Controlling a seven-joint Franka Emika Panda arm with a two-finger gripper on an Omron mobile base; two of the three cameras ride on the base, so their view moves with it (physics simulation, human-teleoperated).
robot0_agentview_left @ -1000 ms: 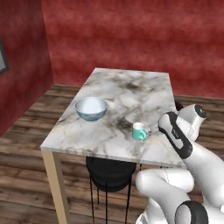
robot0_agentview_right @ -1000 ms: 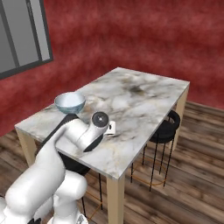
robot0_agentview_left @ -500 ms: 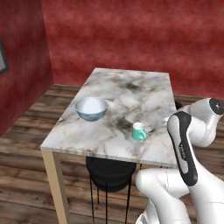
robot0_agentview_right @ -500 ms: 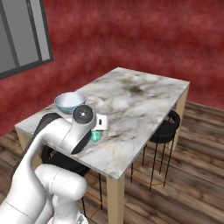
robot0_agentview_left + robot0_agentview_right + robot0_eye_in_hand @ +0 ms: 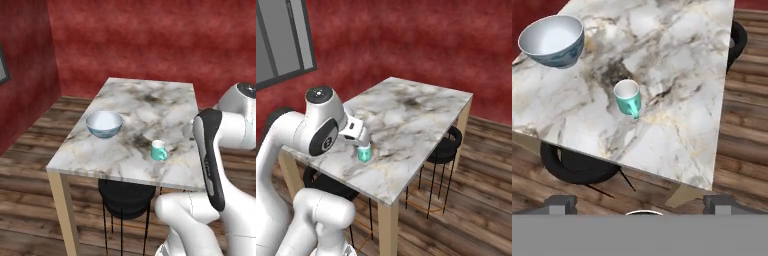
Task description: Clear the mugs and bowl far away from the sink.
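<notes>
White arm (image 5: 311, 135) hides the bowl; teal mug (image 5: 364, 153) peeks out below.

A teal mug (image 5: 628, 98) with a white inside stands upright on the marble table (image 5: 677, 75), near its front edge, handle toward that edge. A wide bowl (image 5: 553, 41), white inside and pale blue patterned outside, sits upright and empty, well apart from the mug near the table's side edge.

Marble-topped table (image 5: 145, 115) on pale wooden legs at frame centre; black stool (image 5: 125, 197) tucked beneath. Mottled red walls (image 5: 150, 40) behind, dark plank floor (image 5: 25, 200) below, grey window (image 5: 281, 45) upper left.
</notes>
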